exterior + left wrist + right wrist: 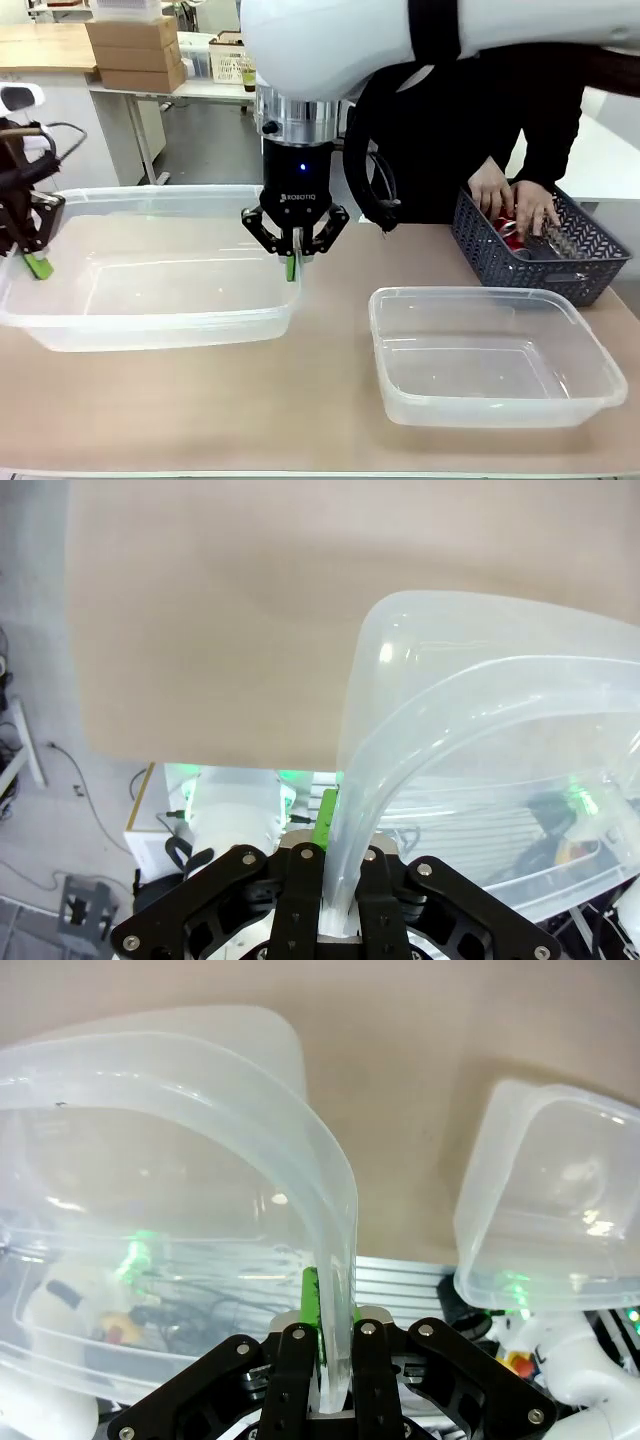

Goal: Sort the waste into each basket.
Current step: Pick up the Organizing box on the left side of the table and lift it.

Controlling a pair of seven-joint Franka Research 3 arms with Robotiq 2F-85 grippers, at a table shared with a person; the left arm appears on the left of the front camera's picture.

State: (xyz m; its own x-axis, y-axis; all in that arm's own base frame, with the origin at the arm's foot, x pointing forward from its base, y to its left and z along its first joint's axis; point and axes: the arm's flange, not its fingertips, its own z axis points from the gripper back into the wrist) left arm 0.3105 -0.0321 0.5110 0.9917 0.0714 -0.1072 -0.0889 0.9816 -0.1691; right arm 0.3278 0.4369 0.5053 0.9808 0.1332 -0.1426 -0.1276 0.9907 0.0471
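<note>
The left pincer [38,262] and right pincer [292,262] are each shut on opposite end rims of the larger clear tub [150,320], the smaller tub [480,412] sits on the bench [200,400] to its right, and red cans [511,237] lie under a person's hands [535,208] in the dark lattice basket [590,272].

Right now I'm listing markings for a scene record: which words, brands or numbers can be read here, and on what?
"ROBOTIQ": white letters on the black body of the right gripper, which grips the big tub.
Cardboard boxes at the back: any print is too blurred to read.
Nothing else is legible.
</note>
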